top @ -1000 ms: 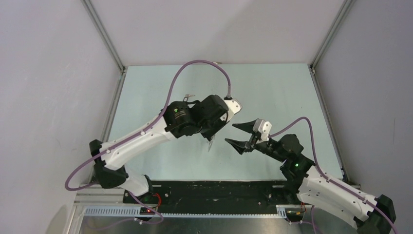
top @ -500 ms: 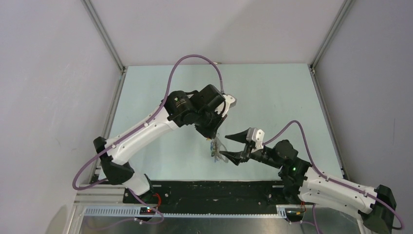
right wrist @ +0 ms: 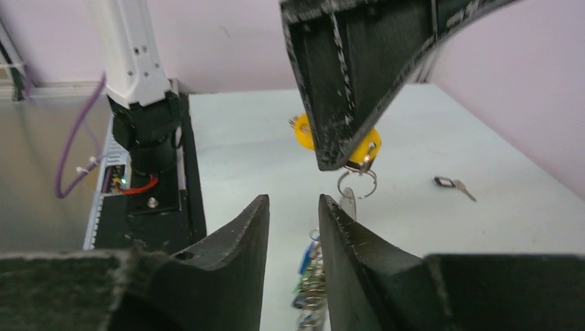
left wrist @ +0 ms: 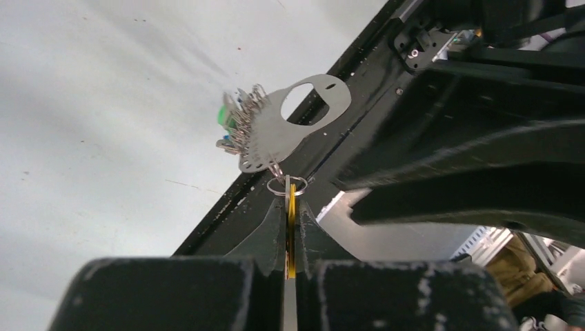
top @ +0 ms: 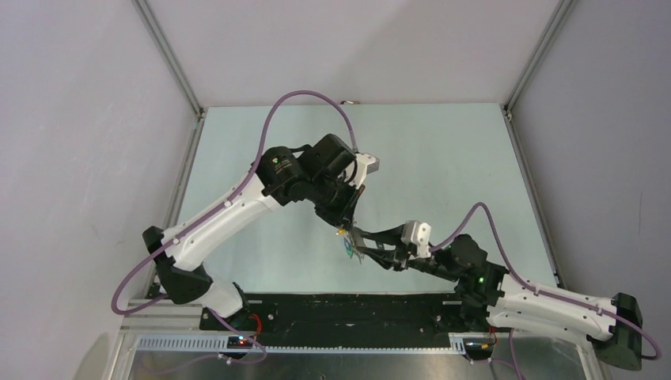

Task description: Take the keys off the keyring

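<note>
My left gripper is shut on a yellow-headed key, gripped edge-on between its pads. A small split ring hangs from that key and carries the flat grey keyring with an oval hole. Several keys with green and blue heads cluster on its far side. In the top view the bunch dangles above the table below the left gripper. My right gripper is open, with a narrow gap. The hanging keys show in that gap, close to the right-hand finger.
A loose black-headed key lies on the pale table to the right of the bunch. The black base rail runs along the near edge. Purple cables arc over the left arm. Walls close in on both sides.
My right gripper has swung left and down to the hanging bunch, and its jaws have narrowed. The left gripper has shifted slightly, still holding the yellow key.
</note>
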{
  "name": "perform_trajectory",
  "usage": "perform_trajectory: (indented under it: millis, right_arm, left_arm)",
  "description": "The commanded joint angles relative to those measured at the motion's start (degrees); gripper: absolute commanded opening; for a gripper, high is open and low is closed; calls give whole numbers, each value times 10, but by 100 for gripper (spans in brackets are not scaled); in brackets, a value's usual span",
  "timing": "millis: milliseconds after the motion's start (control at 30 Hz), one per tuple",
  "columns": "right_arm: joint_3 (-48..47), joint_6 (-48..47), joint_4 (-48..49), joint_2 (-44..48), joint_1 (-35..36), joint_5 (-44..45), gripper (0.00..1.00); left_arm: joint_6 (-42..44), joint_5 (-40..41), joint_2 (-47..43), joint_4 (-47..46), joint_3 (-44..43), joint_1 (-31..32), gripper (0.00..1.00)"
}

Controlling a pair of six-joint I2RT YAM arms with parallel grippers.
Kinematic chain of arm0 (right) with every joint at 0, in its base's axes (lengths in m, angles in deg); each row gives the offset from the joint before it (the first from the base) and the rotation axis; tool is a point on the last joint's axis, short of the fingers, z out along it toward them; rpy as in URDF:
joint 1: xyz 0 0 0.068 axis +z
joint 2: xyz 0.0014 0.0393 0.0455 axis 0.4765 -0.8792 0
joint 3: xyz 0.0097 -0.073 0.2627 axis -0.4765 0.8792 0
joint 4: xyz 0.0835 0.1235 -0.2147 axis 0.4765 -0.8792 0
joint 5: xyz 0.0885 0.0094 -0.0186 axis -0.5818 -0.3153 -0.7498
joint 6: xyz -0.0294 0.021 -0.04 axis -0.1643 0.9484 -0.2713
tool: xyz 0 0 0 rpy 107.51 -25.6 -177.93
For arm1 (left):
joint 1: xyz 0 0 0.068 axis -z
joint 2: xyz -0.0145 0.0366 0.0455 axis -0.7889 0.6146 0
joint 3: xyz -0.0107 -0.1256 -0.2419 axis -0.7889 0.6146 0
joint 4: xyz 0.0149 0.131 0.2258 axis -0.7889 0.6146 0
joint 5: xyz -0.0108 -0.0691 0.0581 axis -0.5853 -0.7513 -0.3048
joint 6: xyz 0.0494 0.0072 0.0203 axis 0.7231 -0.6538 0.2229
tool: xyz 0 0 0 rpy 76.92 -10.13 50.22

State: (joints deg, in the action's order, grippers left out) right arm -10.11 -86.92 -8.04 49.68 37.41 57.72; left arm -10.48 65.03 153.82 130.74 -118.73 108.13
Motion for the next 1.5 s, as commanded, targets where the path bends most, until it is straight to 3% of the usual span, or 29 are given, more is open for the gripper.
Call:
perform_trajectory:
  millis: [0,433,600,667,800,1167,1467]
  right_arm:
    - [-25,-10,16,-45,5,53,36]
    - [-26,-16,67,-84,8,73,39]
    - [-26,-25,80,-81,8,62,34]
    - [-26,-27,85,-82,8,65,29]
    - [-26,-30,83,-82,9,74,0]
    - [-19,-18,25,-7,17,50,0]
    - [-17,-20,26,17,25,12,0]
  left_arm:
    - [-22,-47,-35,-25,10,-3,0]
    - [-17,-102,-50,-46,49,-3,0]
    - [-16,-106,-51,-51,55,-3,0]
    - [-17,-106,-53,-52,56,-3,0]
    - [-17,-104,-57,-54,57,-3,0]
    - [-12,-80,-80,-54,72,-31,0]
    - [-11,-125,-64,-75,100,-31,0]
